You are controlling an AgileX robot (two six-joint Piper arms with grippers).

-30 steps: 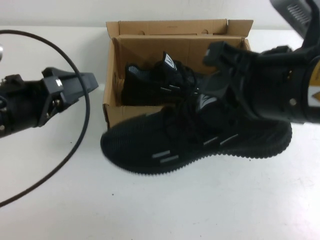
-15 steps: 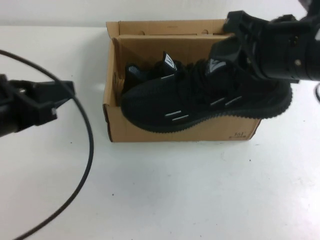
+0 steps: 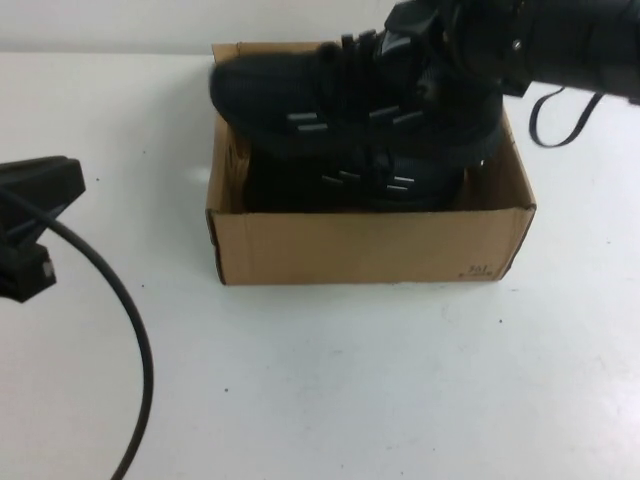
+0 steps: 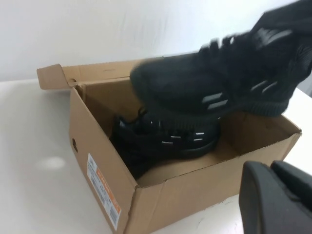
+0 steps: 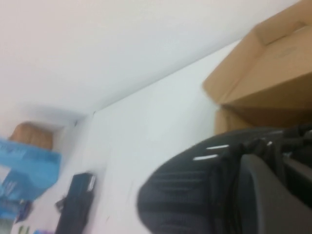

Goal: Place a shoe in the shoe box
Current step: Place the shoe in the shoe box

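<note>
Two shoes, one box, two grippers.

The shoe being handled is a black knit lace-up sneaker with short pale dash marks on its side and a ridged black sole. It hangs above the open shoe box, toe toward the robot's left, over the box's far half and just above the second shoe. The right gripper, at the far right of the box, is clamped on the shoe around its laced opening.

The second shoe looks the same, black with pale dashes, and lies inside the box on its floor.

The box is brown corrugated cardboard with its flap lid folded back. Small black print sits near its front right corner, too small to read. One end wall carries a white and orange label, also unreadable.

The left gripper is off to the box's left, well apart from it, clenched on nothing. A black cable curves over the white table beside it.
</note>
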